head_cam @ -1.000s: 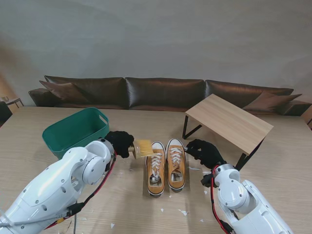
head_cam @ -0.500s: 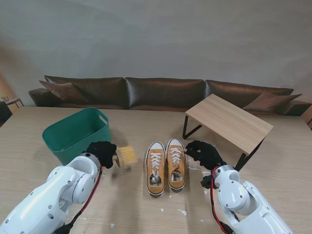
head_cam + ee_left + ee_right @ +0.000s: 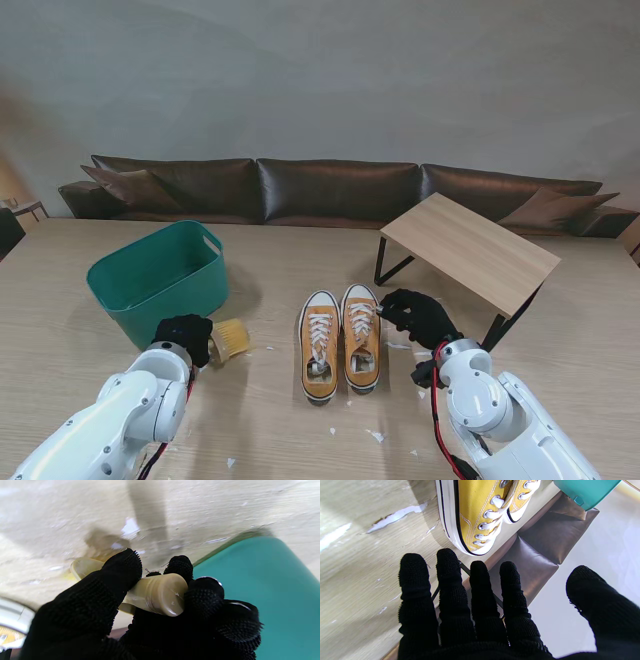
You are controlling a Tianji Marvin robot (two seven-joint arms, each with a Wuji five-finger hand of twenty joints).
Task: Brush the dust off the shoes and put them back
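Low down, left robot hand (image 3: 185,334) clamped on brush (image 3: 230,340) — right robot hand (image 3: 418,314) spread, empty, beside shoes (image 3: 341,340).

Light wood-grain bench (image 3: 300,250), wide, running to the sofa side at its far edge. On it: green tub (image 3: 160,275) toward the left edge; pair of yellow sneakers (image 3: 341,340) approx. mid-bench, side by side, touching, toes to the far edge; small wooden side table (image 3: 470,250) w/ dark legs toward the right edge, near the far side. Brush (image 3: 230,340) sits btw. tub and sneakers, just beside the tub; possibly resting on the bench, hard to tell. White scraps (image 3: 376,435) scattered on the near part, mostly by the sneakers' heels.
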